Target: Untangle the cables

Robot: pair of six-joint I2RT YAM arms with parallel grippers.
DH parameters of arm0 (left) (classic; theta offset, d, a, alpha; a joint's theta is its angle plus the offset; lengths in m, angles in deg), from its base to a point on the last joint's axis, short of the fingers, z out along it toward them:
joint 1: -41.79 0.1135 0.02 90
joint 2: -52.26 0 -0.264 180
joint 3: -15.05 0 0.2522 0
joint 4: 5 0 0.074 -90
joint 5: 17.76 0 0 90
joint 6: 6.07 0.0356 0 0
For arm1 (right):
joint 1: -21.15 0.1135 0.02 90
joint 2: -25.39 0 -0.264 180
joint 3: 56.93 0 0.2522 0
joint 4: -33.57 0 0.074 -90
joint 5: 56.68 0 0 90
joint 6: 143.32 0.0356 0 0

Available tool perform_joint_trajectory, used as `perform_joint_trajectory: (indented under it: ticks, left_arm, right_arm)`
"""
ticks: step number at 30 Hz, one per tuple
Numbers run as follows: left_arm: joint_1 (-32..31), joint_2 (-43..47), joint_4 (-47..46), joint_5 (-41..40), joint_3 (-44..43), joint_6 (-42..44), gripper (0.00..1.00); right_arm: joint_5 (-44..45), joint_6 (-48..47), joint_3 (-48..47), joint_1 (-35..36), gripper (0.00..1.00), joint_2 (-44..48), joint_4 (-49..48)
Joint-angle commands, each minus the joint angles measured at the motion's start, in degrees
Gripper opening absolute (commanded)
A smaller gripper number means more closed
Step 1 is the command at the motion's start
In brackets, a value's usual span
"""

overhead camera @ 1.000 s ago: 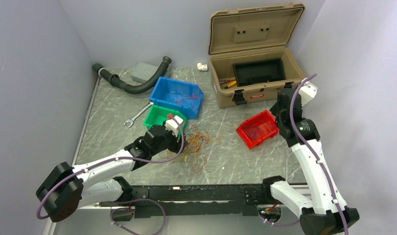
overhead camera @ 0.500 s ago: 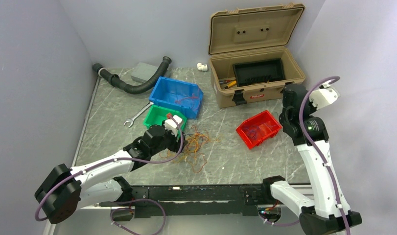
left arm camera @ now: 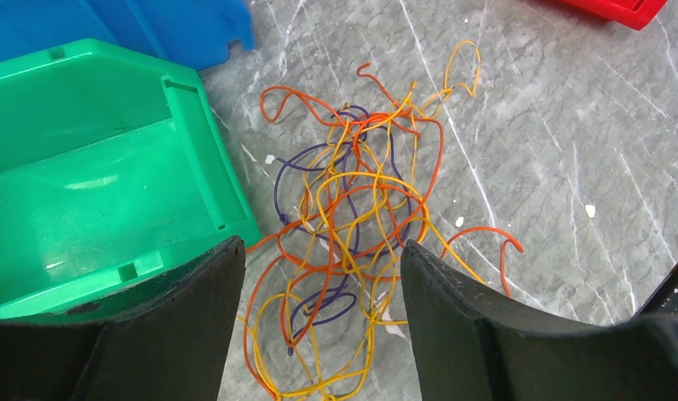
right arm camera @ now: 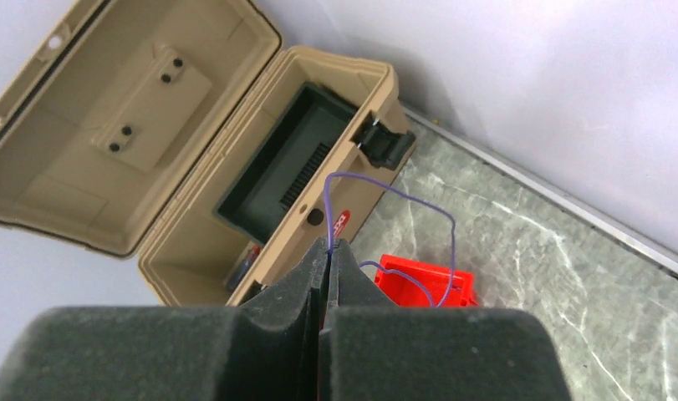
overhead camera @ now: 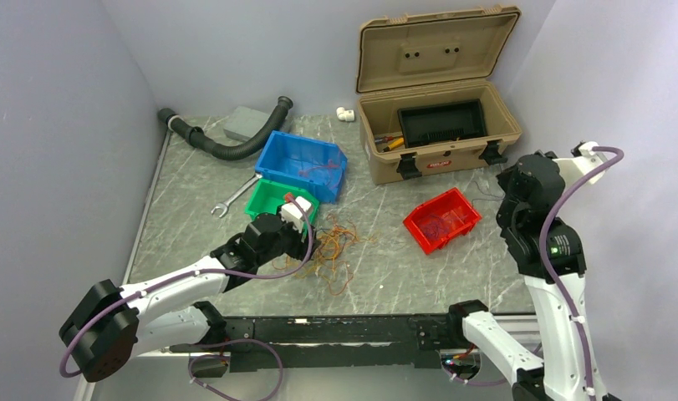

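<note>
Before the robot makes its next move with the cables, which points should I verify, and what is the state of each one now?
1. Left end effector open: ok, its jaws stand apart above the tangle.
2. Tangle lying on the table, under the gap: ok.
3. Green bin clear of the left fingers: cannot tell, its corner is very close.
4. Right end effector shut on the purple wire: ok.
5. Purple wire's loose end inside the red bin: cannot tell.
</note>
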Motion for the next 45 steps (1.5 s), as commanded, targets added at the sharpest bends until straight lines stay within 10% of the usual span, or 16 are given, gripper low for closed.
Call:
perform_joint_trajectory:
  ticks: [1, 23, 37, 42, 45]
  left_arm:
    - [0.1, 0.6, -2.0, -0.2, 0.1, 0.9, 0.72]
    - [0.1, 1.9, -1.3, -0.6, 0.4, 1.0, 0.72]
    - [0.1, 2.1, -1.1, -0.9, 0.5, 1.0, 0.73]
    - [0.1, 1.3, -1.0, -0.7, 0.2, 0.9, 0.74]
    - [0.1, 0.2, -0.8, -0.7, -0.2, 0.7, 0.76]
  right_arm:
    - [-6.3, -1.7, 2.4, -0.1, 0.00, -1.8, -3.4]
    - [-30.6, 8.3, 33.2, -6.2, 0.00, -14.1, -17.5]
    - [-32.9, 6.2, 33.6, -12.9, 0.00, -24.5, -23.4]
    - [-29.6, 5.7, 32.4, -12.9, 0.66, -21.0, -20.9]
    - [-30.0, 4.3, 32.6, -12.7, 0.71, -17.0, -20.2]
